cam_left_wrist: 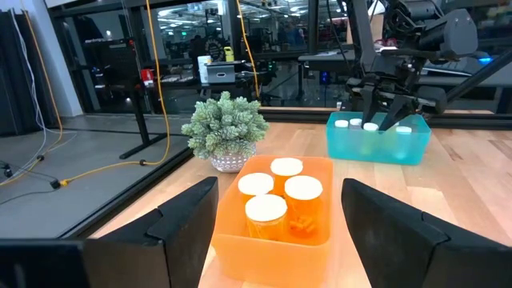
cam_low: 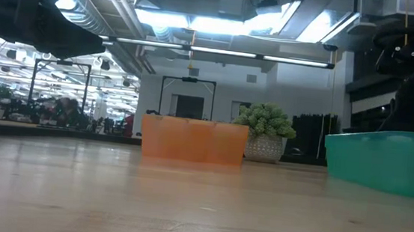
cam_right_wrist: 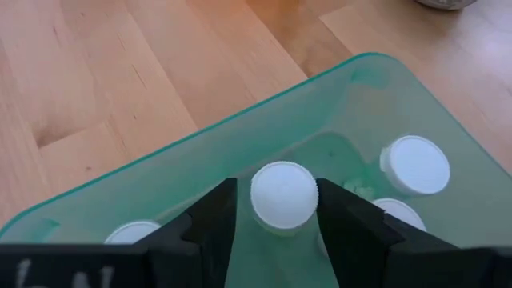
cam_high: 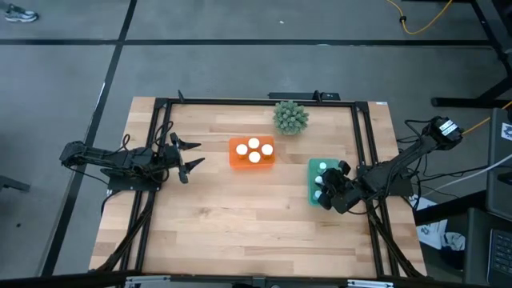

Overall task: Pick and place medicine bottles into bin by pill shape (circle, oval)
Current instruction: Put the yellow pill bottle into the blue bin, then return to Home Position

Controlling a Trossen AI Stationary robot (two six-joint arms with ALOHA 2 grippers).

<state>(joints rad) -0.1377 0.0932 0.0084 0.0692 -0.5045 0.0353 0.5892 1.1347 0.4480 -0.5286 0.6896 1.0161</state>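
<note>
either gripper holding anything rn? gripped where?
Right gripper is over the teal bin with its fingers on either side of a white bottle cap; whether they are clamped or merely close cannot be told. Left gripper is open and empty.

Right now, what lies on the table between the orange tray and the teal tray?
Nothing: in the high view, only bare wood separates the orange tray from the teal tray. The plant ball sits farther back, outside that stretch.

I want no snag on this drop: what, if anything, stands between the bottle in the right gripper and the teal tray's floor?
Nothing visible does. The right gripper holds the bottle inside the teal tray; the other bottles stand off to the sides, not beneath it.
</note>
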